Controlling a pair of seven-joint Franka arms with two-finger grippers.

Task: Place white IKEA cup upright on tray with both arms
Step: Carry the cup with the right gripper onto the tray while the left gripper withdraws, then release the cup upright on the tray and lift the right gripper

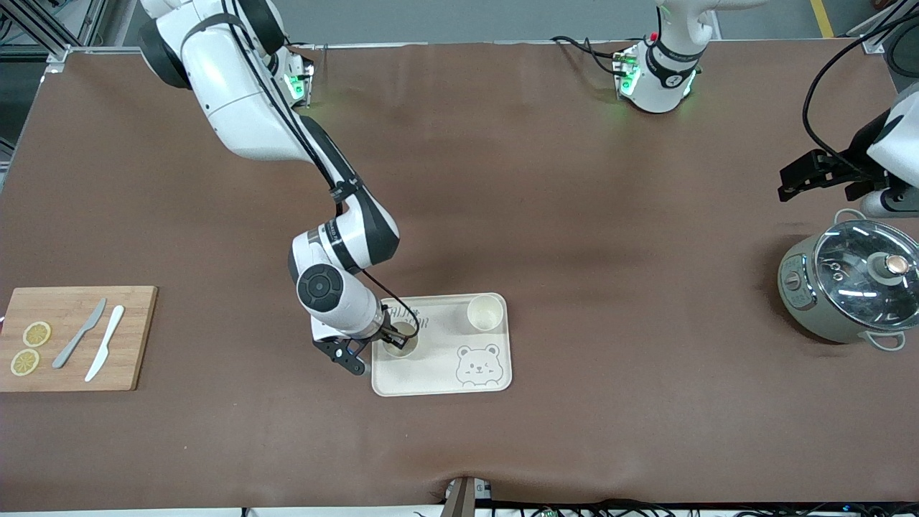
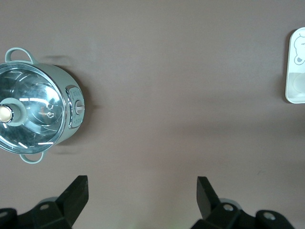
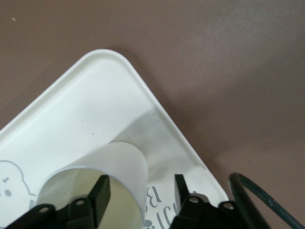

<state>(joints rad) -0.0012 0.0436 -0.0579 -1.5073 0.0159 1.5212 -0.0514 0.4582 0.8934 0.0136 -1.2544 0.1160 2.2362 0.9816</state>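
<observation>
1. Right claw (image 1: 393, 337) releases cup (image 1: 400, 340) wall at the rim, upright on tray (image 1: 495, 380).
2. Second cup (image 1: 484, 312) stands beside it on the tray.
3. Left claw (image 1: 815, 176) spread, waiting over tabletop (image 1: 502, 179) by pot (image 1: 851, 280).
4. Cup likely light, stiff, slick; grip the rim wall.

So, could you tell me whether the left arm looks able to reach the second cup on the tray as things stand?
Probably yes: the left gripper hangs open near the lidded pot, with bare table between it and the tray. The cup stands apart from the right gripper.
</observation>
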